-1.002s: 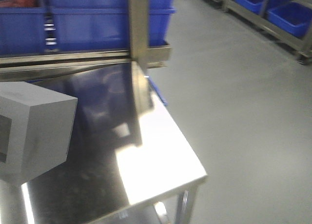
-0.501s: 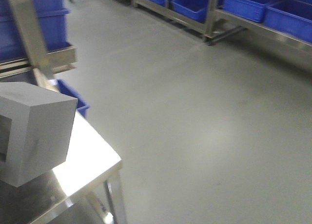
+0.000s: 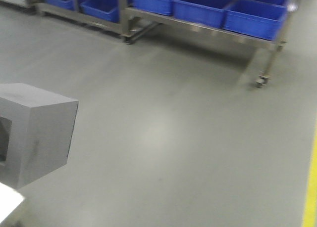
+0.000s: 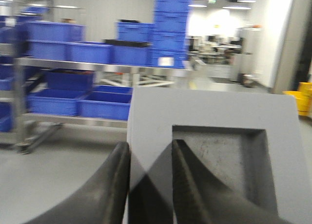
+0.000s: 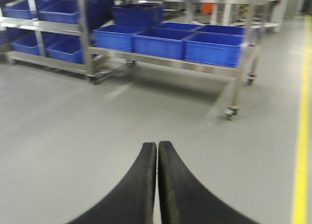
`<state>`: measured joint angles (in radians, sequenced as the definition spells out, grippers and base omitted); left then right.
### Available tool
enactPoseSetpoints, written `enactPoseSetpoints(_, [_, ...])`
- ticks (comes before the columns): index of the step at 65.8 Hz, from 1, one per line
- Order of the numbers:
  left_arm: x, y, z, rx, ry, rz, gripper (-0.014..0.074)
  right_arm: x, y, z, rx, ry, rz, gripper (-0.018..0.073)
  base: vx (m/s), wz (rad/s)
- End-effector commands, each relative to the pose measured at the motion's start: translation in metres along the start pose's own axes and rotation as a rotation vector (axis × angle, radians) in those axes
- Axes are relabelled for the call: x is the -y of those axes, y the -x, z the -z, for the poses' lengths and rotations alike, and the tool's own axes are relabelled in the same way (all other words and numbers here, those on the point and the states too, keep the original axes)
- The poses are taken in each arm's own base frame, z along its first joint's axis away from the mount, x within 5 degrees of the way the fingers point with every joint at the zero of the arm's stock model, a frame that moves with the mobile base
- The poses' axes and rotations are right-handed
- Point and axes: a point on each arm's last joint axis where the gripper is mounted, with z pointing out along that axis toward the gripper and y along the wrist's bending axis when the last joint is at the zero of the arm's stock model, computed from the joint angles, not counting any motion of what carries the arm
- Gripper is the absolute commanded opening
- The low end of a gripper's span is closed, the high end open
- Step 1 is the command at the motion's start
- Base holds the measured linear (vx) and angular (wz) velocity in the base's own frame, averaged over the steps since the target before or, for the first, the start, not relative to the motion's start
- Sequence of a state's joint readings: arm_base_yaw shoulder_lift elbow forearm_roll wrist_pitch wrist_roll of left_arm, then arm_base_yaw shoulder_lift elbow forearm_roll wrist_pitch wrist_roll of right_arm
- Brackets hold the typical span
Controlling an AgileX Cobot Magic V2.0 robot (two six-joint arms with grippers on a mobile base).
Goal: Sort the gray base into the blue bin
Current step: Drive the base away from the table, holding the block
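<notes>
Gray concrete floor (image 3: 178,138) fills your front view, with a yellow line (image 3: 312,187) running down the edge at 3 o'clock. Across 12 o'clock a wheeled steel rack (image 5: 238,85) carries a row of blue bins (image 3: 250,24). They look alike, so you cannot tell which one is meant.

The gray base (image 3: 37,133) shows large in the foreground at 9 o'clock of that view, well apart from the bins. On your left wrist camera the left gripper (image 4: 150,146) pinches one wall of the base. One finger (image 4: 114,185) lies on the outer side and the other finger (image 4: 187,185) sits inside the square recess, which faces the camera.

The right gripper (image 5: 157,146) has its fingers pressed together with nothing between them. It hangs over bare floor, with the rack at its 12 o'clock.
</notes>
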<state>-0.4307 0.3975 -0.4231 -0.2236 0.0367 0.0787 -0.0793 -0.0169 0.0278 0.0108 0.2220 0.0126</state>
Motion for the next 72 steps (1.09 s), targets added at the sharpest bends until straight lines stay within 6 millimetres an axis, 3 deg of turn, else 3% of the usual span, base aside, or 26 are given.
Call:
enactPoseSetpoints(1, [0.0010, 0.0191, 0.0006, 0.128, -0.001, 0.023, -0.0007, 0.0001, 0.0063, -0.0001, 0.071, -0.002, 0.018, -0.0005, 0.10, -0.78])
enactPoseSetpoints(43, [0.0010, 0.0191, 0.0006, 0.128, -0.001, 0.023, -0.0006, 0.0001, 0.0063, -0.0001, 0.071, -0.002, 0.018, -0.0005, 0.17, -0.80])
enactPoseSetpoints(72, [0.0010, 0.0190, 0.0006, 0.128, -0.001, 0.023, -0.0006, 0.0001, 0.0063, -0.0001, 0.071, -0.002, 0.018, -0.0005, 0.26, -0.28])
